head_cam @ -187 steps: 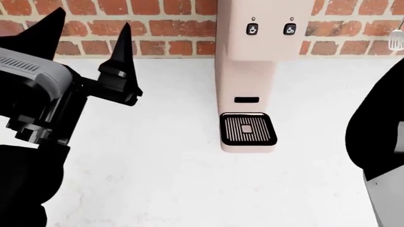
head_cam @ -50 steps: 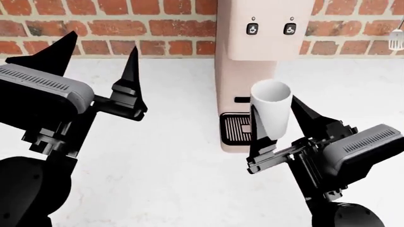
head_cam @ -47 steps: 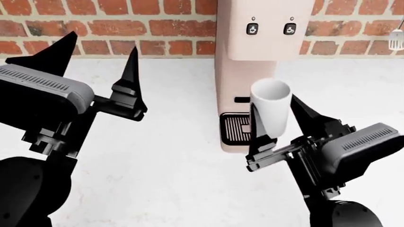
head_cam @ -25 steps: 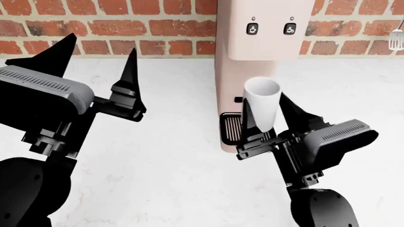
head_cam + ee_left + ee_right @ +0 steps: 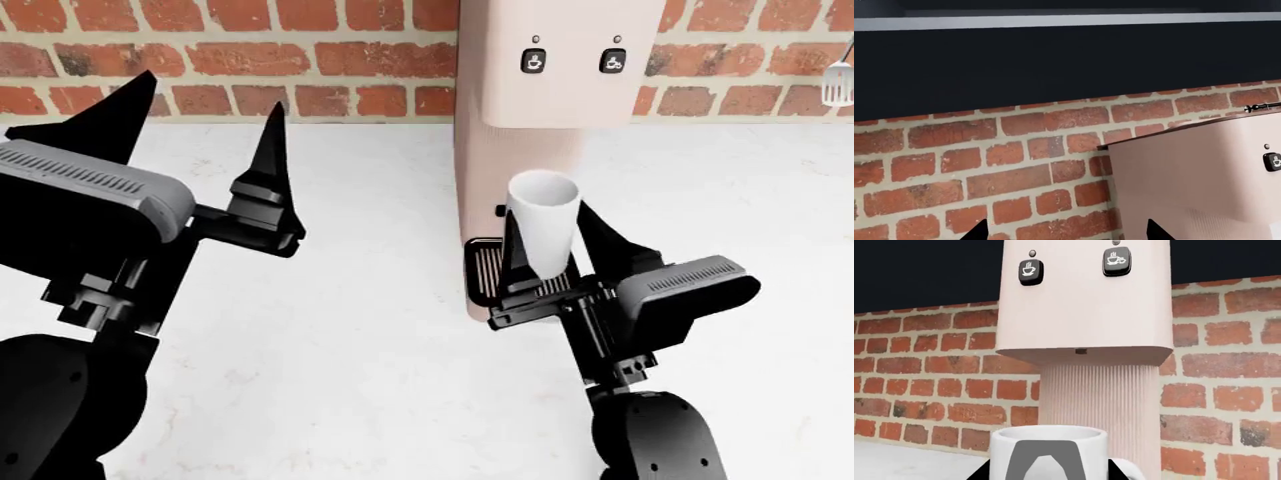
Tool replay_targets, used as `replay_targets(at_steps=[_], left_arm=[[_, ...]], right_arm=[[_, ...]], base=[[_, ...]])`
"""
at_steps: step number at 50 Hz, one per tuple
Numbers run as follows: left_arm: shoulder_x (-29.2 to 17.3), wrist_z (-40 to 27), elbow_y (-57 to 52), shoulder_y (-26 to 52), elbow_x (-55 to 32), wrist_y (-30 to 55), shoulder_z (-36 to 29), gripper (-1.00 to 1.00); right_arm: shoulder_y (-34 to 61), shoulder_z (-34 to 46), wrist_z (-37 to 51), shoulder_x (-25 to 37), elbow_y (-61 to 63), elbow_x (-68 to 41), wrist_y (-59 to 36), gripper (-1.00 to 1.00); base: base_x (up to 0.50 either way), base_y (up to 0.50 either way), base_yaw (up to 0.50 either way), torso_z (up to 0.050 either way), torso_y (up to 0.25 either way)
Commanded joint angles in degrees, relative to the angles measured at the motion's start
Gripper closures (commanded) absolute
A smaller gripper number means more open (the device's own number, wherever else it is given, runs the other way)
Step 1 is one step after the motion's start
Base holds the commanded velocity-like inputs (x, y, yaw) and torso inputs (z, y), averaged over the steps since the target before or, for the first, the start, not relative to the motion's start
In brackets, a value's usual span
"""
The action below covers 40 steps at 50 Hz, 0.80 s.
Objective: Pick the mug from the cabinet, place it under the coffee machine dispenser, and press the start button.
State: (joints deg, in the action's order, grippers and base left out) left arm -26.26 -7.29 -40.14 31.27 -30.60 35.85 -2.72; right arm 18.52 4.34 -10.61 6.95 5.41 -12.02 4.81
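Observation:
The white mug stands upright between the fingers of my right gripper, which is shut on it. It sits over the black drip tray, in front of the column of the pinkish-beige coffee machine dispenser; whether it rests on the tray is hidden. In the right wrist view the mug fills the gap in my right gripper, below the machine head and its two black buttons. My left gripper is open and empty, raised to the left of the machine; its wrist view has it facing the brick wall.
A red brick wall runs behind the white counter. A dark cabinet underside hangs above the wall. A utensil hangs at the far right.
My right gripper has carried the mug left and closer to the machine, so it now covers most of the drip tray. The left arm has barely moved.

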Motion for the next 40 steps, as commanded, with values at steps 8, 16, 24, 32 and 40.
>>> replay_targets(at_steps=[8, 16, 24, 32, 40], left_arm=[[-0.49, -0.46, -0.39, -0.11, -0.30, 0.13, 0.05, -1.00], [-0.74, -0.52, -0.79, -0.69, -0.48, -0.09, 0.14, -1.00], [-0.83, -0.58, -0.65, -1.03, -0.53, -0.43, 0.22, -1.00], [-1.01, -0.69, -0.71, -0.84, -0.75, -0.37, 0.26, -1.00], [-1.19, -0.74, -0.68, -0.93, -0.83, -0.56, 0.30, -1.00]], right_arm=[[2.71, 1.40, 1.81, -0.39, -6.71, 2.25, 3.45, 1.00], [4.60, 2.08, 3.06, -0.70, -9.48, 3.06, 4.36, 1.00], [6.83, 2.60, 4.10, -0.70, -11.36, 3.23, 3.88, 1.00], [8.60, 2.95, 4.99, -0.58, -13.60, 3.38, 4.09, 1.00], [9.52, 3.43, 5.79, -0.62, -15.66, 3.53, 4.92, 1.00]], base=[[0.00, 0.00, 0.00, 0.000, 0.001], [0.00, 0.00, 0.00, 0.000, 0.000], [0.00, 0.00, 0.00, 0.001, 0.000], [0.01, 0.00, 0.01, 0.000, 0.000], [0.02, 0.00, 0.01, 0.000, 0.000]])
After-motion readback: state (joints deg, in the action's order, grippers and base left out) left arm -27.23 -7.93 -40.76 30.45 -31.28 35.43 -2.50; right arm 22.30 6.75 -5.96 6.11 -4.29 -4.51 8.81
